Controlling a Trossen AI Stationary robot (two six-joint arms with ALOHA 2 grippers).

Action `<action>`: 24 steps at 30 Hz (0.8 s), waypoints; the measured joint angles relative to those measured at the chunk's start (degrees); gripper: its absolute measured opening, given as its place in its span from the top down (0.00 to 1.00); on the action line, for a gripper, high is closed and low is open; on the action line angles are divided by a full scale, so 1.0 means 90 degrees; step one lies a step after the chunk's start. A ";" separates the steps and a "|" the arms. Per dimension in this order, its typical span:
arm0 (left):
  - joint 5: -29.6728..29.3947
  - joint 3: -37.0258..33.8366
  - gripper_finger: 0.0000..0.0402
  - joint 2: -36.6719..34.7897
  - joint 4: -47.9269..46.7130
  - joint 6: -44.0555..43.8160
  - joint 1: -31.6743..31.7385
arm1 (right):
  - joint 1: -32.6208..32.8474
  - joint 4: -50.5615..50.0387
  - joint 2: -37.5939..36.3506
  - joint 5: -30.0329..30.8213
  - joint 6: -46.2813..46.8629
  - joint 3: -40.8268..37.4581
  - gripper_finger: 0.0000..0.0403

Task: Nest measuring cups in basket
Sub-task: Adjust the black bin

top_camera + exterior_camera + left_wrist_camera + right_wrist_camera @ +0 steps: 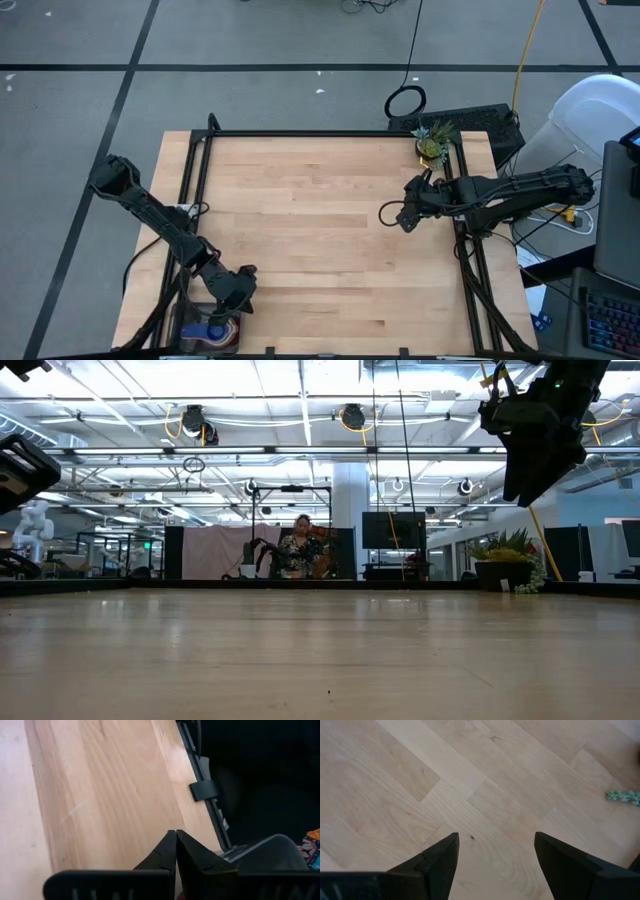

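Left gripper (176, 836): jaws pressed together, nothing between them. It sits low at the near left corner of the counter (320, 240), directly beside the basket (208, 328). In the left wrist view the closed tips point along the bare wood toward the black rail at the counter's edge, and a grey translucent wall of the basket (272, 852) shows just beside them.

Right gripper (494, 851): jaws spread wide, holding nothing. It hangs above the right-hand part of the counter, pointing inward toward the centre — the right wrist view shows only bare planks between the two dark fingers (442, 857), with a small green object (623, 796) lying on the wood farther off. In the low view this gripper (535, 460) is well clear of the surface, near the upper right.

Measuring cups (218, 330): inside the basket at the near left corner, seen from above as a cluster with blue and red visible. How many there are, and how they sit within one another, cannot be made out.

Surroundings: a small pot of succulent plants stands at the far right corner of the counter. Beyond the counter, a person (299, 553) is seated in the room behind.
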 joint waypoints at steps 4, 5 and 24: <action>-0.0240 -0.0025 0.98 -0.0296 -0.0164 0.0404 0.0126 | 0.0000 0.0000 0.0000 0.0007 0.0000 0.0000 0.37; -0.0311 -0.0036 0.98 -0.0378 -0.0244 0.0505 0.0185 | 0.0000 0.0000 0.0000 0.0007 0.0000 0.0000 0.37; -0.0230 -0.0022 0.98 -0.0837 -0.0437 0.0197 -0.0102 | 0.0002 -0.0001 -0.0001 0.0007 0.0009 0.0000 0.37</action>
